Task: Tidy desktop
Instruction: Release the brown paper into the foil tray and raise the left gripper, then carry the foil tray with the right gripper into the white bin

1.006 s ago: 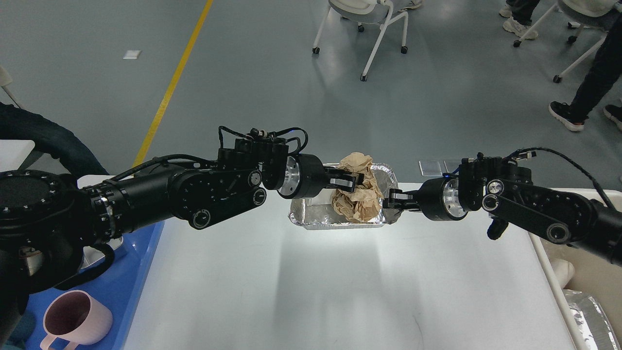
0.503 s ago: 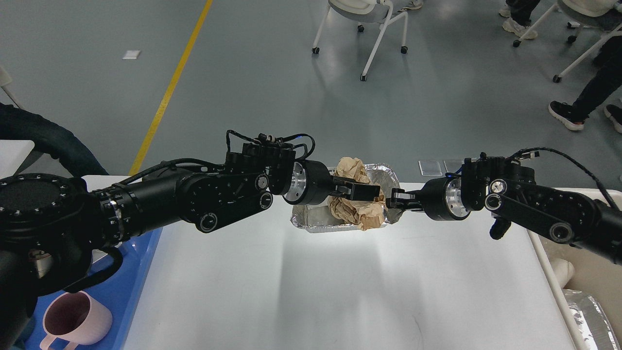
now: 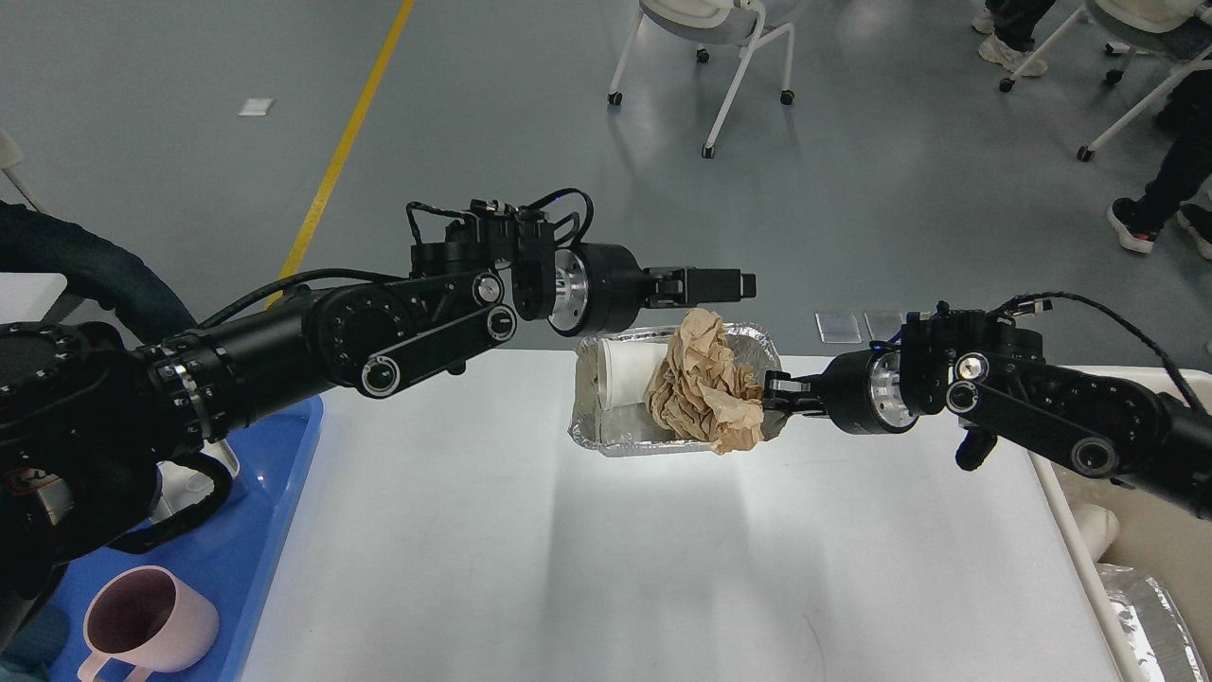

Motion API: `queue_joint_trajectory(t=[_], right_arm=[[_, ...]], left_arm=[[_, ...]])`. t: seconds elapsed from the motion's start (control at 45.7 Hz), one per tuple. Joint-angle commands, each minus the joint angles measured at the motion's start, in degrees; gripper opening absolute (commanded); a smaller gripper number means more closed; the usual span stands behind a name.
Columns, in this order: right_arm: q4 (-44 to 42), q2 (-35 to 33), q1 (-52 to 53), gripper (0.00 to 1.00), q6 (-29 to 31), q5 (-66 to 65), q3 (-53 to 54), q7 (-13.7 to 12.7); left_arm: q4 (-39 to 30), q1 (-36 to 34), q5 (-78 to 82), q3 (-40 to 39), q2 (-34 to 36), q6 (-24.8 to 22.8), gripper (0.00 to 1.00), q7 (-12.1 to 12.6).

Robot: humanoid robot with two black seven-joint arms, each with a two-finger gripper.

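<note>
A foil tray (image 3: 615, 442) is held in the air above the far edge of the white desktop (image 3: 606, 568). In it lie a white paper cup (image 3: 625, 374) on its side and a crumpled brown paper (image 3: 705, 384) that hangs over the right rim. My left gripper (image 3: 734, 284) is above the tray's far rim, clear of the paper, empty, and its fingers look open. My right gripper (image 3: 772, 403) is shut on the tray's right rim, partly hidden by the paper.
A blue plastic tray (image 3: 275, 530) at the left holds a pink mug (image 3: 147, 620). A beige bin (image 3: 1169, 540) at the right holds a foil item (image 3: 1150, 616). Chairs and people's legs are on the floor beyond the table.
My left gripper let go of the brown paper and rose up and right, clear of the tray. The paper settled into the tray, and the white cup shows now. The right gripper barely moved.
</note>
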Motion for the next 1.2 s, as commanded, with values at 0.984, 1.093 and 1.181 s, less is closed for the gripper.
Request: queue_joint_trajectory(t=[0.984, 1.093, 1.181], right_arm=[[-5.6, -20.6, -8.3, 0.00, -4.3, 24.8, 4.7, 2.4], [-6.7, -24.9, -9.2, 0.00, -4.3, 28.6, 4.7, 2.7], [-8.3, -27.0, -10.5, 0.00, -4.1, 30.8, 4.7, 2.9]], left_arm=[[-1.1, 45.8, -41.2, -70.5, 9.7, -1.2, 0.97, 0.3], [-0.3, 46.9, -42.8, -72.3, 8.7, -1.5, 0.97, 0.2], [-0.2, 48.1, -42.9, -72.8, 8.3, -1.7, 0.97, 0.0]])
